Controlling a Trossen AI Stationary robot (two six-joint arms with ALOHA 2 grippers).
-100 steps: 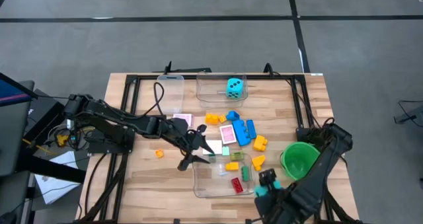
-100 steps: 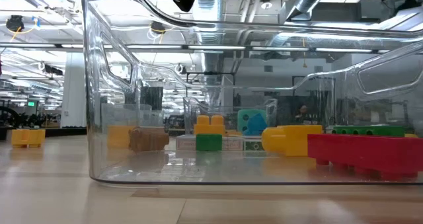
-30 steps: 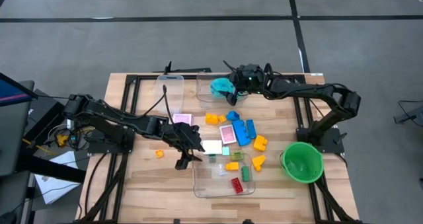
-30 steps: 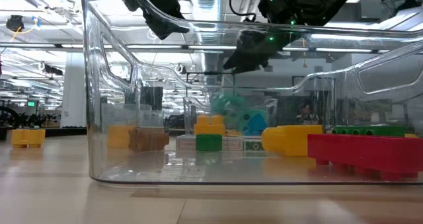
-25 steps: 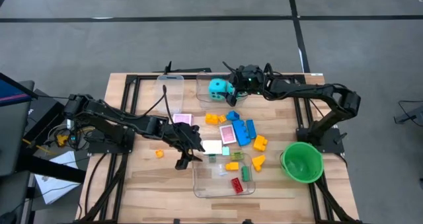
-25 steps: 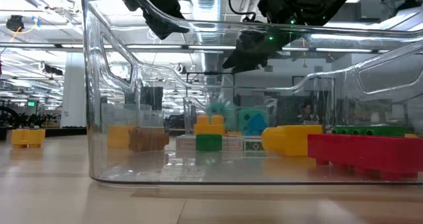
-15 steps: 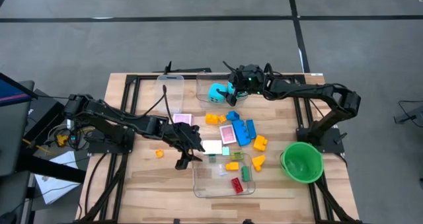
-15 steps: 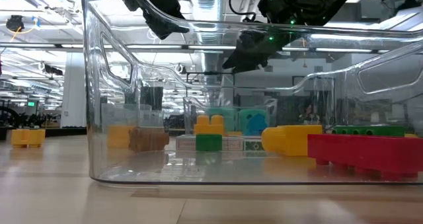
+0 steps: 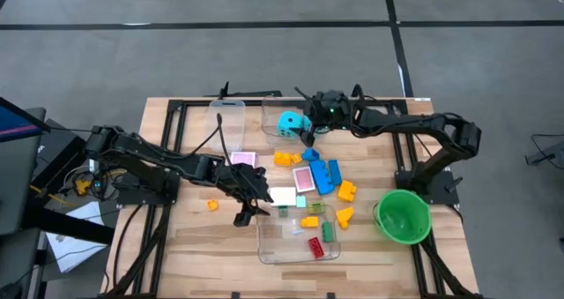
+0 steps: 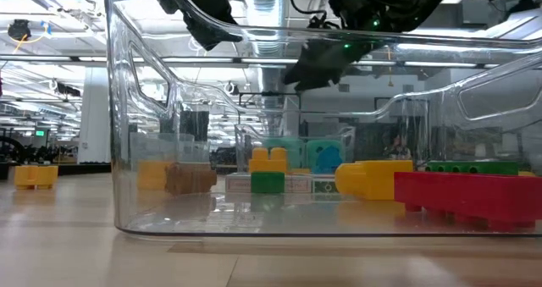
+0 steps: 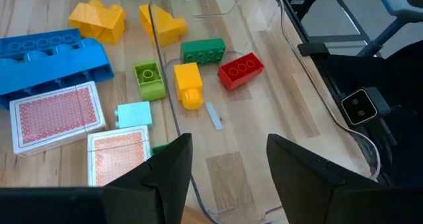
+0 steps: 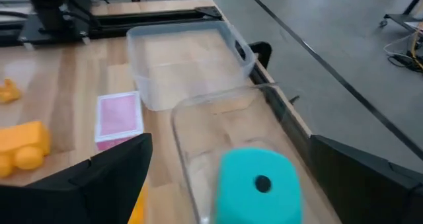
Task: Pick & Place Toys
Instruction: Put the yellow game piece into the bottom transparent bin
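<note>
High view. You see the whole table (image 9: 189, 246). The right gripper (image 9: 306, 115) reaches over the far clear tub (image 9: 295, 118); a cyan die (image 9: 289, 122) sits inside that tub, just beside the fingers. The left gripper (image 9: 256, 196) hangs near the table's middle, at the far left corner of the near clear tub (image 9: 298, 242). Loose toys lie between the two tubs: blue bricks (image 9: 323, 175), yellow bricks (image 9: 345, 190) and pink-backed cards (image 9: 303, 177). One small orange brick (image 9: 212, 205) lies apart on the left. The green bowl (image 9: 402, 215) stands at the right edge. A third, smaller tub (image 9: 227, 123) sits at the far edge, left of the die's tub. Bare wood lies along the near left of the table.

Low view. You look through the near tub's wall (image 10: 135, 151); the red brick (image 10: 466, 198) lies inside at the right. Both arms show only as dark shapes overhead.

Left wrist view. The left gripper (image 11: 228, 161) is partly spread and grips nothing. Below it, inside the near tub, lie a red brick (image 11: 240, 70), a green brick (image 11: 202, 51) and a yellow brick (image 11: 188, 83). Outside the wall lie two cards (image 11: 56, 113) and a lime brick (image 11: 149, 80).

Right wrist view. The right gripper (image 12: 228, 178) stands wide apart and empty, and the die (image 12: 259, 184) rests below and beyond its fingers in the tub.
</note>
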